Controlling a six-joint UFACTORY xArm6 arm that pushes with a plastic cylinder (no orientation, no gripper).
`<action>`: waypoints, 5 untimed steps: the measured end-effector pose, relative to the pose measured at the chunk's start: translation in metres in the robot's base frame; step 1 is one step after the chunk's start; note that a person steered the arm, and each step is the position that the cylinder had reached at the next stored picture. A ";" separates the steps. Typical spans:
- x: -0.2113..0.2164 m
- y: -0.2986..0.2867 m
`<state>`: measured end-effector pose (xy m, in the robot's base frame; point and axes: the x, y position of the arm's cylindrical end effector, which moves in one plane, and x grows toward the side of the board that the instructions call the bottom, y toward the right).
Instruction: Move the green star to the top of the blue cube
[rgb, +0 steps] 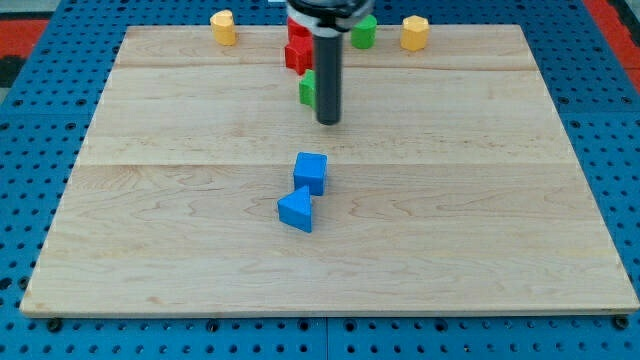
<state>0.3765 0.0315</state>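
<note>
The blue cube (311, 172) sits near the middle of the board, touching a blue triangular block (296, 211) just below it to the left. My tip (328, 122) rests on the board above the cube, with a gap between them. A green block (307, 90) sits right against the rod's left side, partly hidden by it, so its shape is unclear. A second green block (363, 32) lies near the view's top, right of the rod. I cannot tell which of the two is the star.
Red blocks (297, 52) sit behind the rod near the top edge, partly hidden. A yellow block (223, 27) lies at the top left and another yellow block (414, 32) at the top right. The wooden board (500, 250) lies on a blue pegboard.
</note>
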 end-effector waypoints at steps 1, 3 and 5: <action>-0.019 0.030; -0.040 -0.030; -0.034 -0.057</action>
<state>0.3426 -0.0254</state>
